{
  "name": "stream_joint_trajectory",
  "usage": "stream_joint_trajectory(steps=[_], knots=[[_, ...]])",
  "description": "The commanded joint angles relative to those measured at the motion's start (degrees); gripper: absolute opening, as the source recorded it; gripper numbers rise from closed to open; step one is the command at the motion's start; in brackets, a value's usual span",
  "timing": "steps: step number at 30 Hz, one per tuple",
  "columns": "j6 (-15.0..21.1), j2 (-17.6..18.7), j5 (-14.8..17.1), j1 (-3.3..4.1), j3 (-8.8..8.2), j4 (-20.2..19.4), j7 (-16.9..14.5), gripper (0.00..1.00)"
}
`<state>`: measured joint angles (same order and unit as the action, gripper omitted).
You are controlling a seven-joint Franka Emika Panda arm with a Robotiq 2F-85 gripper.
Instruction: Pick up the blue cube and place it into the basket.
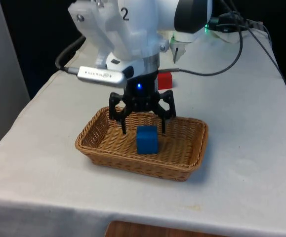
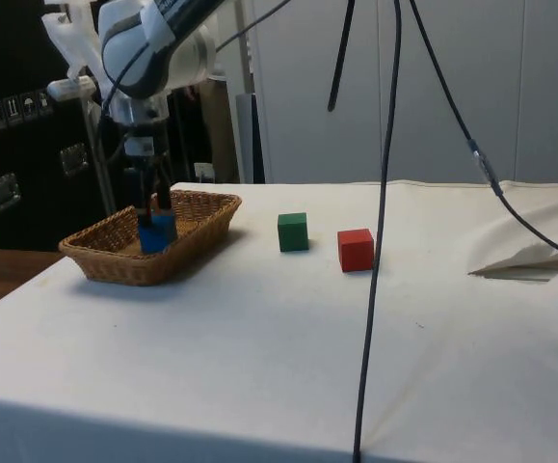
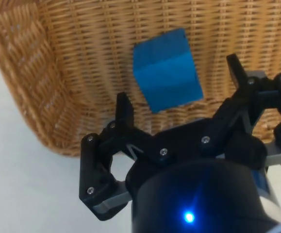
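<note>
We see the blue cube [image 1: 147, 139] resting on the floor of the wicker basket [image 1: 96, 148], free of the gripper [image 1: 142, 126], whose fingers stand spread wide and empty just above it. A green cube [image 2: 293, 231] and a red cube [image 2: 356, 249] sit on the table [image 2: 279, 367] beside the basket, with open cloth all around.

basket [image 1: 103, 129]: woven wicker (rough) | blue cube [image 1: 146, 139]: smooth, matt

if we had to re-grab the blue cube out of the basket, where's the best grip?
Probably from straight above, fingers closing on two opposite side faces of the blue cube. It lies on the floor of the basket, apparently clear of the woven walls; those block a sideways approach. The gripper, open, already hangs just above it.
</note>
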<state>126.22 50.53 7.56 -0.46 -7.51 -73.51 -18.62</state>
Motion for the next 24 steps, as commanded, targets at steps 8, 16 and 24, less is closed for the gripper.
stream_joint_trajectory(steps=[8,16,24], knots=[[-3.21,-3.84,-0.29,0.4,-0.29,-0.69,1.03,1.0],[-5.5,-6.47,-0.4,0.46,-0.4,-1.2,1.89,1.0],[-7.1,-9.51,-0.52,0.57,-0.46,-2.35,2.75,1.0]])
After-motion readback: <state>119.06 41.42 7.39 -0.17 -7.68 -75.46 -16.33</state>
